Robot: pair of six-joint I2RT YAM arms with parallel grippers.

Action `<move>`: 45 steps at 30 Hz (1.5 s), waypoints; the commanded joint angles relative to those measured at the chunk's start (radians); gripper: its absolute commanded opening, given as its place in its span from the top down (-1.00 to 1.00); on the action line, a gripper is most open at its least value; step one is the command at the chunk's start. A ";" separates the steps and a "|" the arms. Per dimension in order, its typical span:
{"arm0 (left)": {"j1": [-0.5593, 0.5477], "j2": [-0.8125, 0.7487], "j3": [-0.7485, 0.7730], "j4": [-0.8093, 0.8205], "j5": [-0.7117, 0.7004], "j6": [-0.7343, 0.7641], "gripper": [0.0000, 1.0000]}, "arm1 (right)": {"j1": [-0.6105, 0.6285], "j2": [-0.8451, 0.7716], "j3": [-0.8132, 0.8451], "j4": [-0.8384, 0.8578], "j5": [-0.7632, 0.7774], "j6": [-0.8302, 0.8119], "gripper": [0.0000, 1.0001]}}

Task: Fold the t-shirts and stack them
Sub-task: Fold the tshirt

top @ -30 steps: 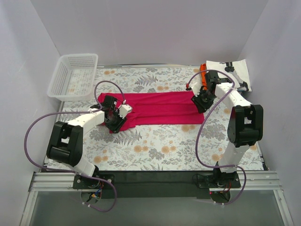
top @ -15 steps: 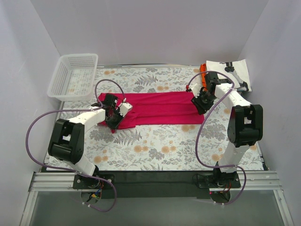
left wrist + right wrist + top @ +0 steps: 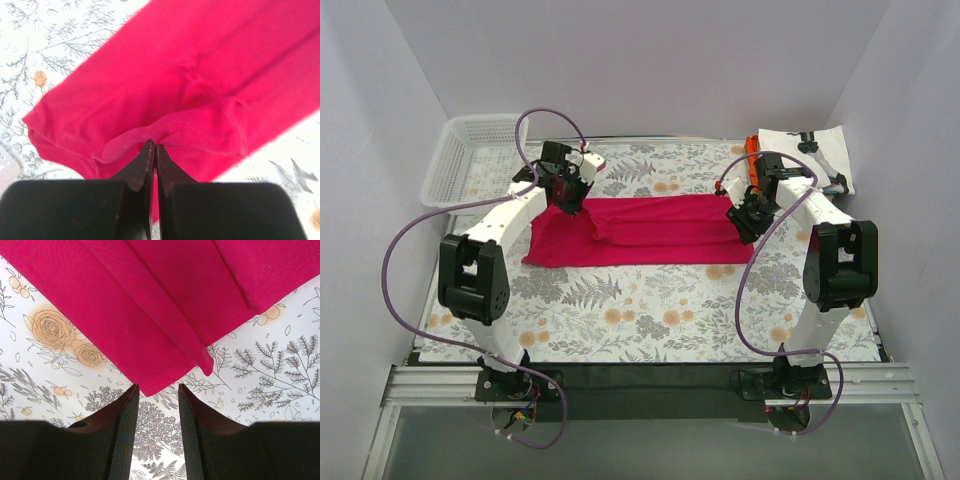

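One white mesh basket (image 3: 470, 165) stands at the far left corner of the floral table (image 3: 650, 310), apart from the cloth. Just right of it, the left gripper (image 3: 566, 192) is at the far left corner of the crimson t-shirt (image 3: 660, 232). This shirt lies as a long band across the middle of the table, reaching from one gripper to the other.

The left wrist view shows what the overhead view hides. There the fingers (image 3: 142, 167) are pressed together on a stitched hem, pinching a small fold of the shirt, and the rest of the cloth spreads out beyond them. From above, the wrist covers the closure.

The right gripper (image 3: 744, 222) sits over the band's right end. Its own camera shows its fingers (image 3: 122, 430) spread with nothing gripped. A hemmed corner of the crimson shirt lies flat on the table just ahead of the fingertips. That view also shows overlapping folded layers, which from above read as one sheet.

In the far right corner, past the right arm, lies the white t-shirt (image 3: 825, 160) with black print. A sliver of the orange t-shirt (image 3: 751, 155) shows beside it, mostly hidden by the arm. Neither wrist camera shows these two.

There are three t-shirts, one basket and two grippers.
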 commanded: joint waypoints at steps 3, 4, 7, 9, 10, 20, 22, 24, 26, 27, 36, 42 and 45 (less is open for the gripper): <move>0.050 0.132 0.119 0.076 -0.039 -0.015 1.00 | -0.004 0.023 0.024 -0.008 -0.009 0.003 0.22; 0.054 0.147 0.133 0.077 -0.036 -0.015 1.00 | -0.006 0.026 0.029 -0.007 -0.009 0.004 0.22; 0.066 0.192 0.169 0.085 -0.033 -0.017 1.00 | -0.014 0.038 0.047 -0.005 -0.009 0.009 0.22; 0.070 0.204 0.189 0.086 -0.030 -0.018 1.00 | -0.018 0.046 0.059 -0.005 -0.007 0.013 0.22; 0.070 0.206 0.195 0.088 -0.030 -0.020 1.00 | -0.018 0.050 0.061 -0.005 -0.009 0.012 0.22; 0.072 0.235 0.287 0.044 -0.011 -0.031 1.00 | -0.021 0.061 0.064 -0.004 -0.017 0.010 0.21; 0.072 0.253 0.297 0.044 -0.014 -0.031 1.00 | -0.021 0.064 0.065 -0.004 -0.018 0.013 0.20; 0.072 0.265 0.301 0.044 -0.008 -0.029 1.00 | -0.023 0.067 0.065 -0.004 -0.020 0.012 0.21; 0.072 0.281 0.305 0.044 -0.005 -0.032 1.00 | -0.021 0.067 0.065 -0.004 -0.018 0.012 0.21; 0.072 0.287 0.305 0.045 -0.008 -0.032 1.00 | -0.023 0.069 0.064 -0.004 -0.017 0.012 0.20; 0.077 0.313 0.282 0.080 -0.042 -0.057 0.50 | -0.021 0.069 0.062 -0.004 -0.021 0.018 0.20; 0.107 0.276 0.340 0.034 0.047 -0.142 0.31 | -0.023 0.057 0.067 -0.007 -0.037 0.036 0.20; 0.109 0.233 0.313 0.019 0.062 -0.161 0.31 | -0.021 0.052 0.069 -0.007 -0.043 0.044 0.21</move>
